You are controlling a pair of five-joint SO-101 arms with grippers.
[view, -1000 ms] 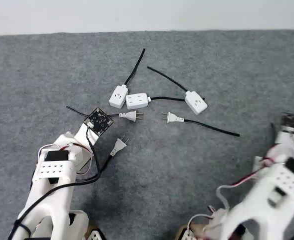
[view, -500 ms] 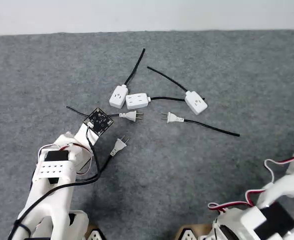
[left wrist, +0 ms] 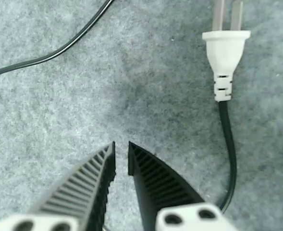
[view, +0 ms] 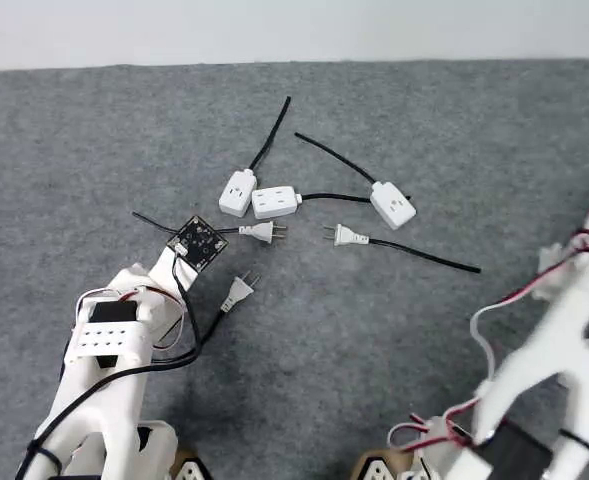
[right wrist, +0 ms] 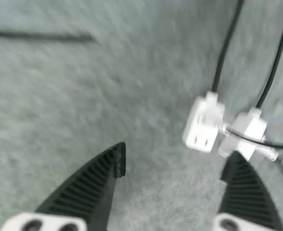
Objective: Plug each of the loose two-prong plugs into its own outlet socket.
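The nearest plug (left wrist: 225, 50) looks light and rigid, its cord limp; it is best pinched across the white body behind the prongs. It lies on the bench (view: 94, 130) near the left pincer (left wrist: 121, 161), which is nearly closed and empty, at about 3 o'clock of that wrist from above. The right pincer (right wrist: 176, 161) gapes wide, with sockets (right wrist: 203, 126) beyond.
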